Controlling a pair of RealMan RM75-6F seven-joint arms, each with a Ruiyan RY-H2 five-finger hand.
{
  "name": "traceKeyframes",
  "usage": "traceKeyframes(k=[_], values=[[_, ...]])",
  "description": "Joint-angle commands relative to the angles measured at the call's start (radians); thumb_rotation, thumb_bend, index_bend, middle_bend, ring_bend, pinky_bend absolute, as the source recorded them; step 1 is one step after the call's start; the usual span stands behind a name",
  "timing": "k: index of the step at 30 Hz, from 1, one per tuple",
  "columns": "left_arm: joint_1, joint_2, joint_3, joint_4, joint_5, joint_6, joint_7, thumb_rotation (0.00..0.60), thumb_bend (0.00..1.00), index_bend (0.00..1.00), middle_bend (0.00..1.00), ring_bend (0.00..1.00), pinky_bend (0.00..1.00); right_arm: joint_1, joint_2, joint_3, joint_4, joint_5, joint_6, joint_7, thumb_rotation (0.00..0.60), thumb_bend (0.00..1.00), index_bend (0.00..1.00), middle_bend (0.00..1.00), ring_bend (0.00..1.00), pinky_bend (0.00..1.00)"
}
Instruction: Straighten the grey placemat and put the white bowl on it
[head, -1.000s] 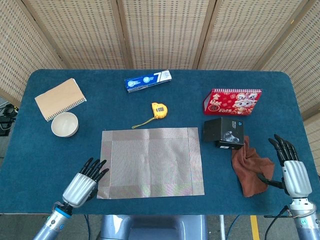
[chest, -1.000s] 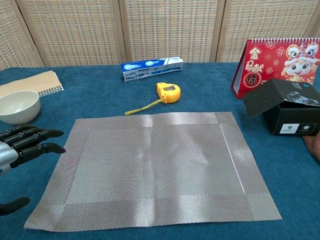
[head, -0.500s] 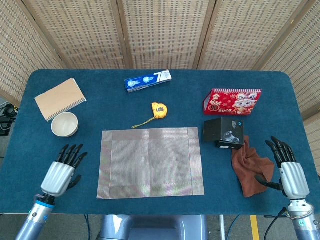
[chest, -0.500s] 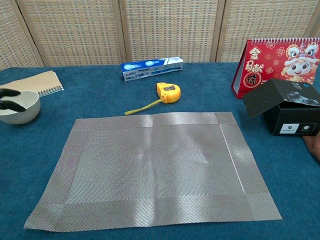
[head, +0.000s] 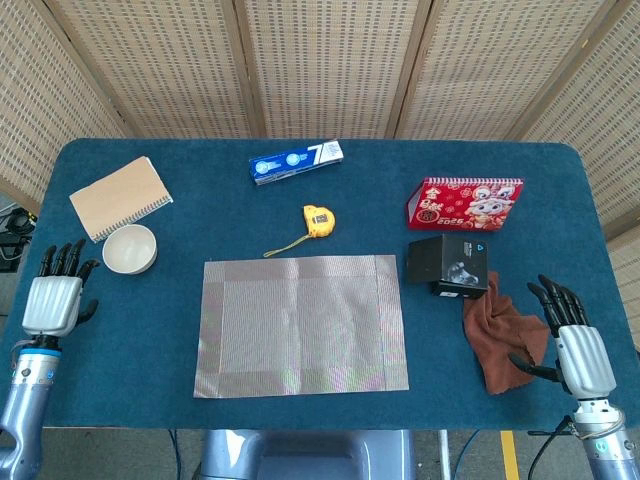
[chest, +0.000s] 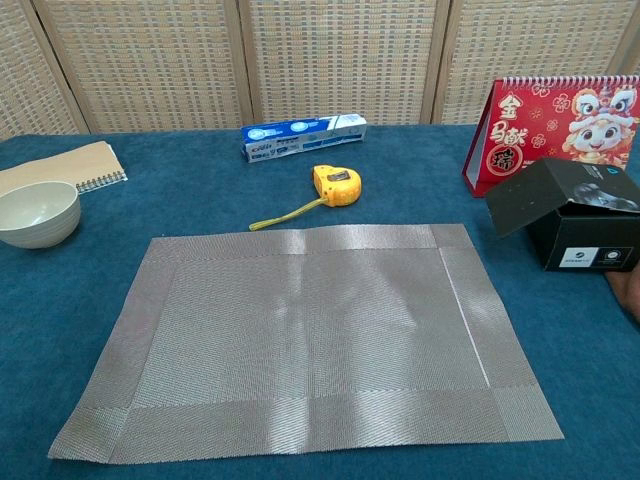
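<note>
- Head view shows me the grey placemat (head: 301, 326) lying flat and roughly square to the counter (head: 560, 200) edge; straightening looks done.
- White bowl (head: 129, 249) sits beside the notebook (head: 120, 197), not yet moved.
- Left robot hand (head: 55, 298) and right robot hand (head: 576, 345) spread wide, holding nothing.
</note>
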Motion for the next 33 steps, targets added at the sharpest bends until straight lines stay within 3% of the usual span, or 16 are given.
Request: traceKeyframes(k=[1, 9, 20, 25, 28, 33], values=[[-0.061, -0.060, -0.056, 0.110, -0.088, -0.108, 0.002, 0.600, 0.30, 0.26, 0.00, 0.00, 0.00, 0.000, -0.002, 0.000, 0.000, 0.001, 0.000, -0.004, 0.600, 0.11, 0.10, 0.00, 0.00, 0.00], [-0.124, -0.153, -0.084, 0.232, -0.128, -0.177, 0.020, 0.600, 0.30, 0.33, 0.00, 0.00, 0.00, 0.004, 0.000, 0.008, 0.009, 0.015, -0.008, 0.012, 0.600, 0.11, 0.10, 0.00, 0.00, 0.00], [-0.152, -0.220, -0.072, 0.301, -0.125, -0.202, 0.040, 0.600, 0.31, 0.41, 0.00, 0.00, 0.00, 0.007, -0.004, 0.010, 0.017, 0.018, -0.012, 0.021, 0.600, 0.11, 0.10, 0.00, 0.00, 0.00], [-0.172, -0.265, -0.079, 0.356, -0.137, -0.222, 0.054, 0.600, 0.32, 0.50, 0.00, 0.00, 0.00, 0.005, -0.004, 0.006, 0.013, 0.012, -0.009, 0.025, 0.600, 0.11, 0.10, 0.00, 0.00, 0.00], [-0.178, -0.286, -0.080, 0.382, -0.141, -0.233, 0.053, 0.600, 0.36, 0.52, 0.00, 0.00, 0.00, 0.003, -0.001, 0.006, 0.011, 0.009, -0.003, 0.030, 0.600, 0.11, 0.10, 0.00, 0.00, 0.00], [-0.180, -0.303, -0.076, 0.405, -0.136, -0.231, 0.048, 0.600, 0.51, 0.55, 0.00, 0.00, 0.00, 0.002, 0.001, 0.005, 0.009, 0.009, -0.003, 0.037, 0.600, 0.11, 0.10, 0.00, 0.00, 0.00]])
